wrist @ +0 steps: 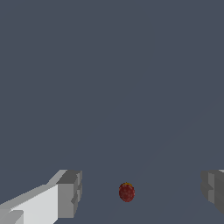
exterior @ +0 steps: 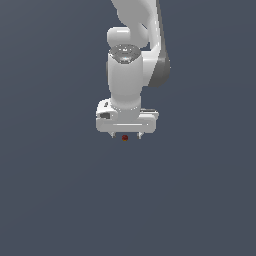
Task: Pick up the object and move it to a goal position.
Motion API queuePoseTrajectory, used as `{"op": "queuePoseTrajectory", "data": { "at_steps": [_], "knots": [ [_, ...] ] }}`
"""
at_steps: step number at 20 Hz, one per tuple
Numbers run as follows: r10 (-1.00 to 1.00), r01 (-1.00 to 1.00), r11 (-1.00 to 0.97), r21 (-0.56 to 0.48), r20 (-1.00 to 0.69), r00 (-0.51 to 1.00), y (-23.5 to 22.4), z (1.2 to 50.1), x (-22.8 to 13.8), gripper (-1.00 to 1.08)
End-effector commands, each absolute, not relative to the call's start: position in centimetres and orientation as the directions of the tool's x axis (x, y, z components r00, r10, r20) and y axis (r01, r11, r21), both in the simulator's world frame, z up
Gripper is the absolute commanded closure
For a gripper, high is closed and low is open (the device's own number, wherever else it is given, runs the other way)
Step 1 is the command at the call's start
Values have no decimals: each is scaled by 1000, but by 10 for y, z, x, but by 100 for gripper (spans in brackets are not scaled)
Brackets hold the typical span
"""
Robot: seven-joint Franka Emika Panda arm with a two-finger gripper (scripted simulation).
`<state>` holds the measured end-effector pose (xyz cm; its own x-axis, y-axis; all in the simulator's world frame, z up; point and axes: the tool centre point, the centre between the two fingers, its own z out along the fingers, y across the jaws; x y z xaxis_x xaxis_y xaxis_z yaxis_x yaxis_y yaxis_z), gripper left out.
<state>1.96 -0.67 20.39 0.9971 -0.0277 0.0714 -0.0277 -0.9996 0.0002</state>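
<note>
Arm: 1 white Panda arm (exterior: 131, 70) reaches down from the top of the exterior view, wrist pointing straight at the table (exterior: 55, 200).

Gripper: the gripper (exterior: 126, 135) hangs well above the table, its 2 short fingertips showing just under the white hand body.

Jaws: spread wide. In the wrist view 1 finger (wrist: 68, 194) stands at one side and the other at the far edge of the picture, with a broad gap between and nothing pinched.

Object: the object (wrist: 126, 192) is a tiny dark red blob with an orange tinge on top. It sits below the hand, in line with the gap between the 2 fingers, apart from both and nearer the one that shows more fully. In the exterior view it shows as a small red dot (exterior: 124, 137) right below the hand.

Contact with table: the object looks to be resting on the table, though the flat grey render gives no shadow to confirm it.

Why placed so: hanging above the object with the jaws apart is, by my reading, the line-up for a pinch from both sides. The grasp is not yet made.

Goal position: no marker for it is visible in either view.

Next move, as a judgement: coming down and then closing needs care, since so small an object could slip or be nudged aside.

Writing and brands: none readable; arm, gripper and table are plain.
</note>
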Motion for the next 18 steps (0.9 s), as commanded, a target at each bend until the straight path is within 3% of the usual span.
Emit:
{"op": "queuePoseTrajectory", "data": {
  "at_steps": [1,18],
  "knots": [
    [-40,-40,-999,-1,70,997,-7,202,18,-92],
    [-358,-357,-934,-26,39,933,-5,153,-12,-92]
  ]
}}
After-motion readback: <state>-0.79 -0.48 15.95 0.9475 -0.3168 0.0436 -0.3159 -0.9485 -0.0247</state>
